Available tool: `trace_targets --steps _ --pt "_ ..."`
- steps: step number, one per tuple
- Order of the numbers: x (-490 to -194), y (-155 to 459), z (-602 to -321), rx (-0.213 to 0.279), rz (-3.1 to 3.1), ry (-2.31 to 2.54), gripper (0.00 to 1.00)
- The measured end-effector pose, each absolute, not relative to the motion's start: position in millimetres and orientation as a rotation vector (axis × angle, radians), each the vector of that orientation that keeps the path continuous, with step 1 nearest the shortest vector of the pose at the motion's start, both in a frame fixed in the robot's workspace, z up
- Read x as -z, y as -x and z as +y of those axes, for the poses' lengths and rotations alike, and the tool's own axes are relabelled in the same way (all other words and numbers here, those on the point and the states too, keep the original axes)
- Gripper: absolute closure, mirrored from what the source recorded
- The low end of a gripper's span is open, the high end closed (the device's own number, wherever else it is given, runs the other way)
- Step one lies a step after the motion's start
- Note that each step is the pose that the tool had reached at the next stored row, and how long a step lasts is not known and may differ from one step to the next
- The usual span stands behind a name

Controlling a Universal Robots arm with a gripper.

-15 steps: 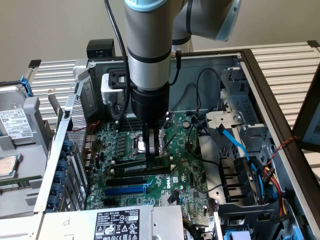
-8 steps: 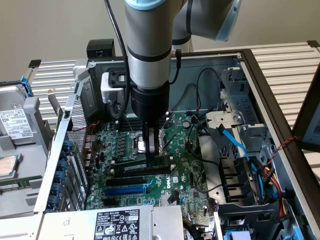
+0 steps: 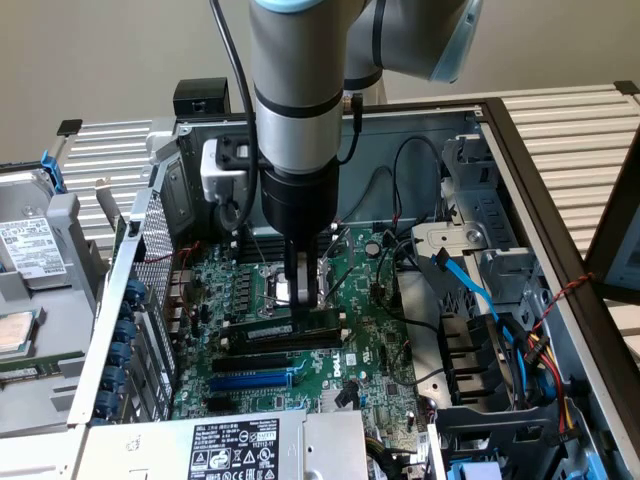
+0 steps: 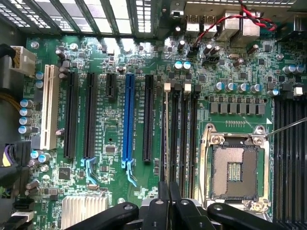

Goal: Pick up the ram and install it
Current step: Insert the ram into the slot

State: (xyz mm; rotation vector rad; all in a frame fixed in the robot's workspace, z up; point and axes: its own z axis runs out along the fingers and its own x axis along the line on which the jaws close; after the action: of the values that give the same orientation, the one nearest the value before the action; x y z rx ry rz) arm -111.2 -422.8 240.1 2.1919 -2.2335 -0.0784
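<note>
The ram (image 3: 270, 328) is a thin dark stick standing on edge in a black memory slot, in the middle of the green motherboard (image 3: 385, 350). My gripper (image 3: 301, 300) comes straight down on its middle. The fingers are shut, their tips at the stick's top edge. In the wrist view the ram (image 4: 166, 139) shows edge-on in the outermost of the memory slots (image 4: 184, 139). It runs straight into the seam between my gripper's (image 4: 169, 191) closed fingers.
The open CPU socket (image 4: 234, 167) lies just beyond the slots, and the blue expansion slot (image 4: 128, 120) on their other side. Blue and black cables (image 3: 470, 285) hang at the exterior view's right. A drive cage (image 3: 30, 290) sits at its left, and the power supply (image 3: 235, 445) in front.
</note>
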Motion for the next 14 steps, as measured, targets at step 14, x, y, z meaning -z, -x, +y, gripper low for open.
trace_targets --steps 14 --pt "-241.9 110.8 -422.9 0.093 -2.227 -2.184 0.88"
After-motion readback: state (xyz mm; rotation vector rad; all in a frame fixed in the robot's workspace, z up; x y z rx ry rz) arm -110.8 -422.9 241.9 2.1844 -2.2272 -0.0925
